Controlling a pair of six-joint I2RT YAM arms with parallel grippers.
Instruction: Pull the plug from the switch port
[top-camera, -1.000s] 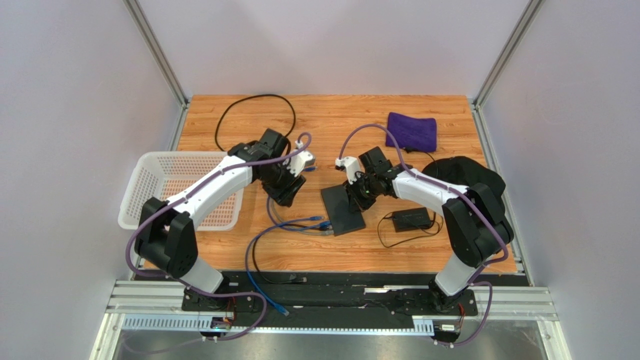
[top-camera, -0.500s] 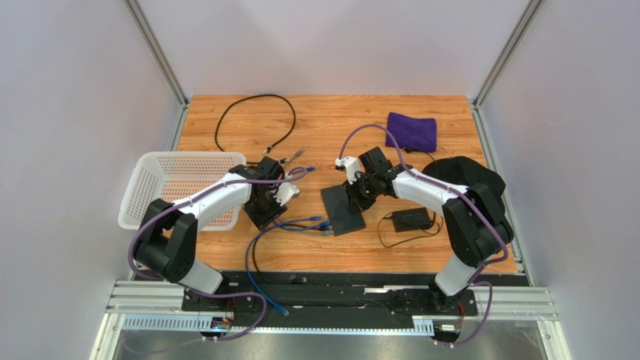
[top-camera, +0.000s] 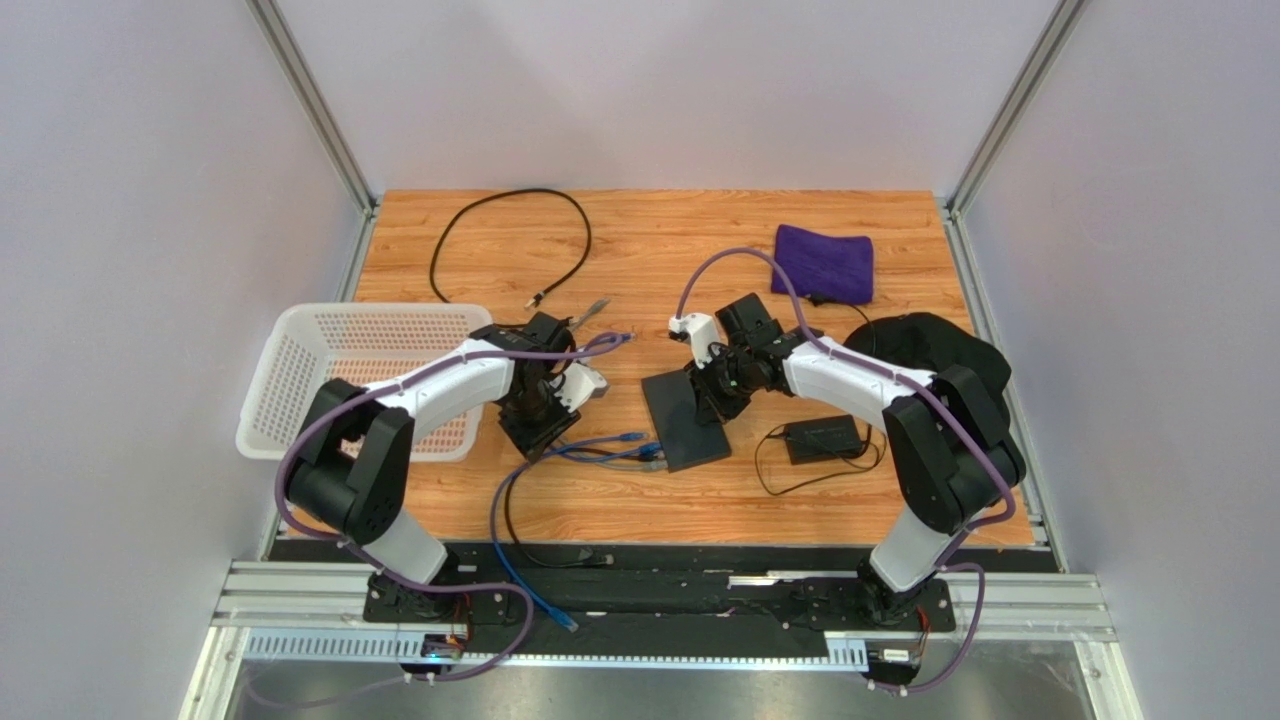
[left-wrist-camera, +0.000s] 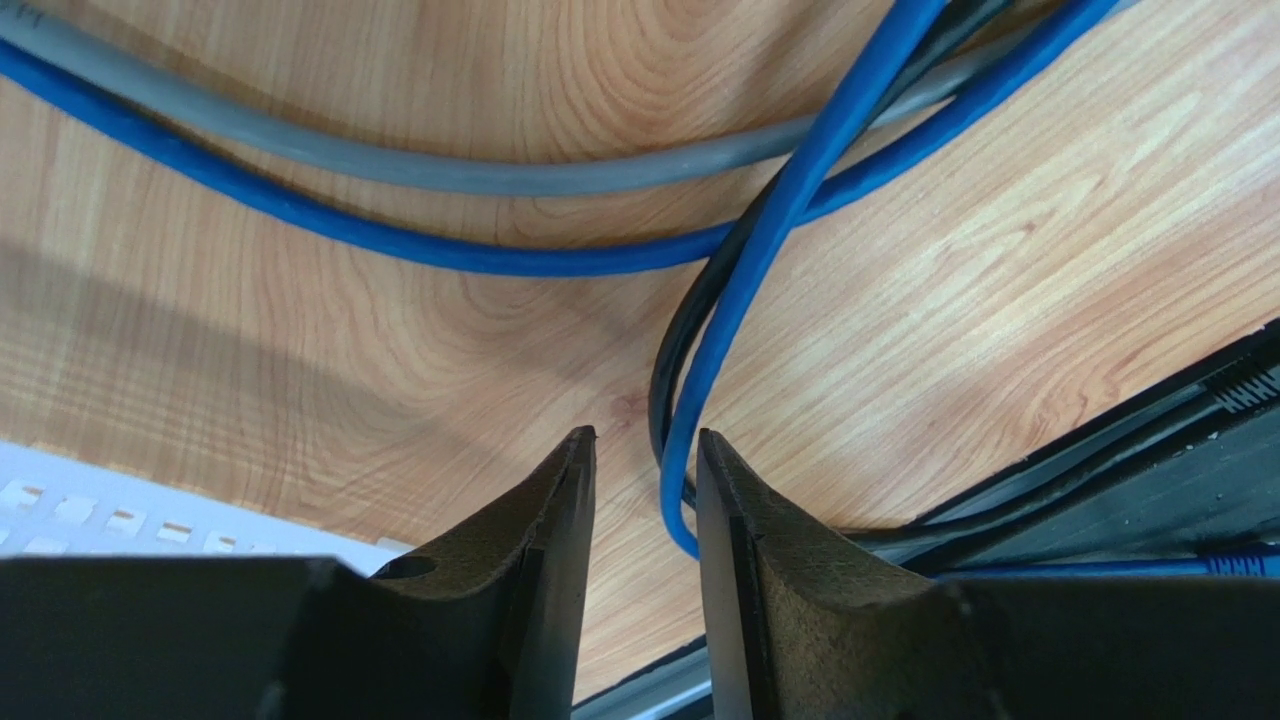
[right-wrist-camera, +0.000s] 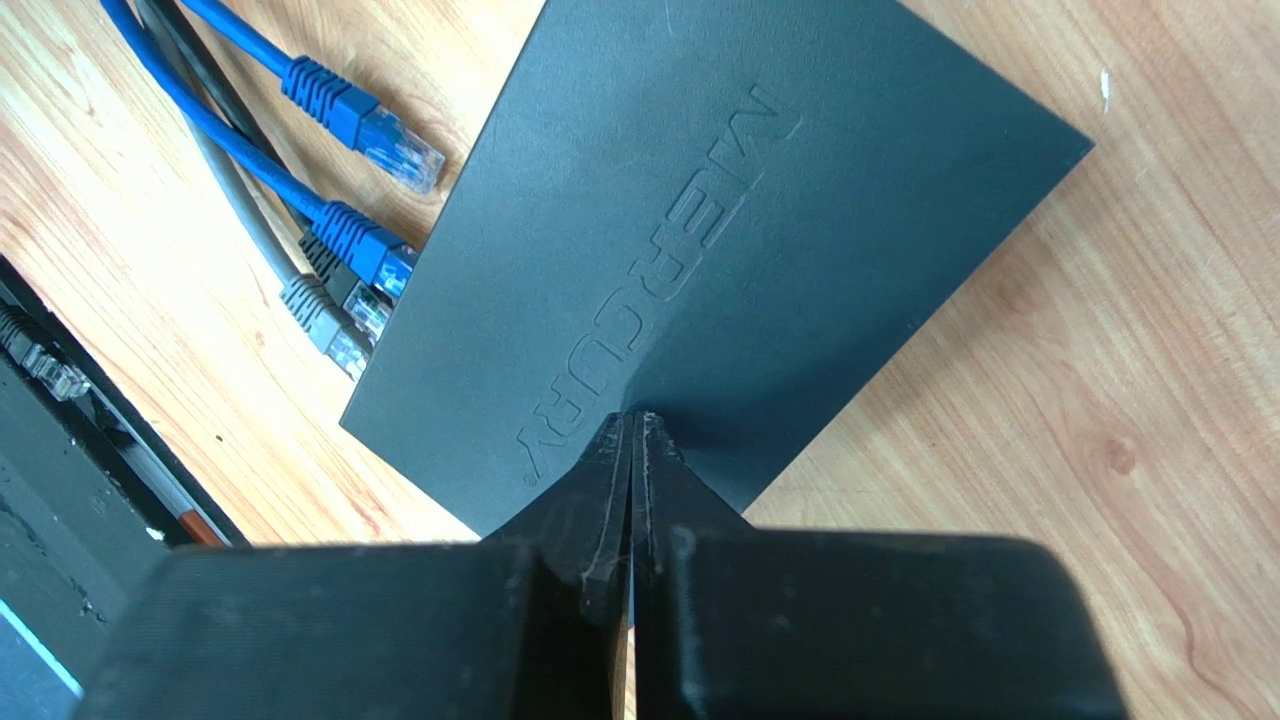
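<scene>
- I am pressing my right pincer, jaws shut tip to tip, down on the flat top of the switch, pinning it to the table.
- The switch is lying mid-table between my two arms. Its long socket edge is facing my left side, with a seated blue plug and a grey plug in it, and a loose blue plug lying beside them.
- From my left pincer those plugs are lying off to my right, along the cords. I judge the left arm the one placed for the pull, straight out from that edge.
- My left pincer is hanging low over the cords, wrist tipped down, jaws a narrow slit apart and gripping nothing. A blue cable is showing through the gap.
</scene>
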